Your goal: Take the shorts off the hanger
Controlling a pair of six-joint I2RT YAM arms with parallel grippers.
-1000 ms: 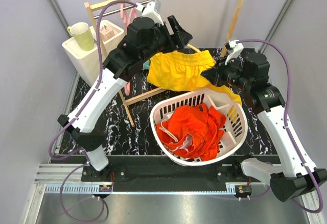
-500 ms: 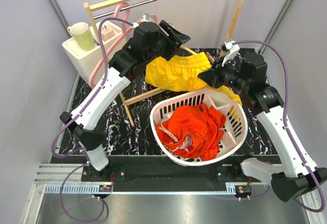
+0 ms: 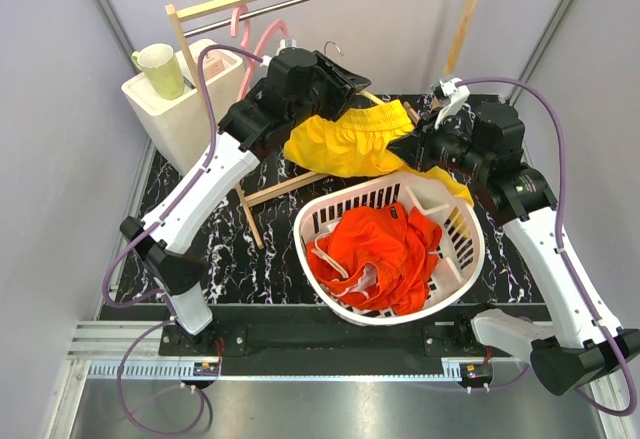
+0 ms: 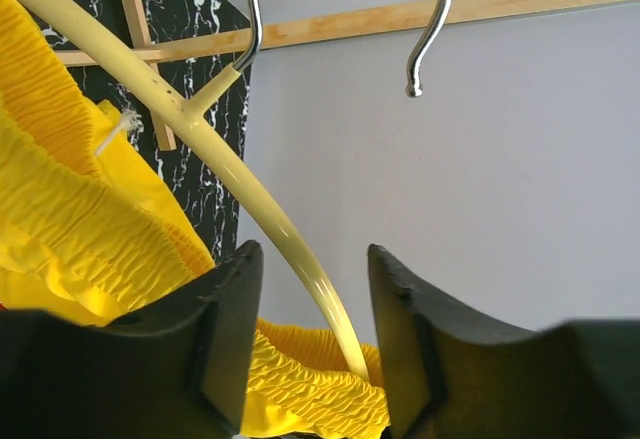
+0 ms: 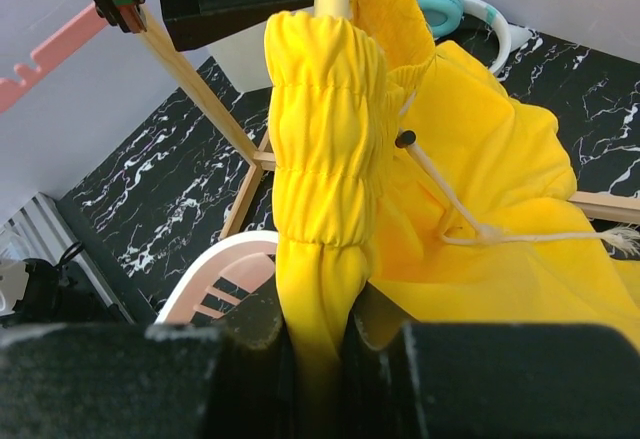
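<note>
**Yellow pair on hanger, orange pair in basket**

Top view. Orange shorts (image 3: 375,249) lie bunched inside the white basket (image 3: 312,221), which sits on the black marbled tabletop (image 3: 215,249) right of centre, toward 5 o'clock. Yellow shorts (image 3: 345,141) hang at 12 o'clock of the basket. Their lower edge drapes over the basket's far rim.

Left claw (image 3: 345,84) is up at 12 o'clock, by the hanger (image 4: 205,144). From the left wrist, the claw (image 4: 312,339) is released. Its fingers stand either side of the cream hanger arm, which is near the right finger with a clear gap on the left. The gathered waistband of the yellow shorts (image 4: 60,219) wraps that arm at 6 o'clock.

Right claw (image 3: 415,147) is at 3 o'clock of the yellow shorts. From the right wrist, the claw (image 5: 315,349) is clenched on a fold of cloth just below the elastic waistband (image 5: 320,139). A cream drawstring (image 5: 480,231) trails toward 3 o'clock.

A green mug (image 3: 157,67) sits on the white box (image 3: 170,114) at 10 o'clock. A pink hanger (image 3: 250,29) is on the rail just beside it.
</note>
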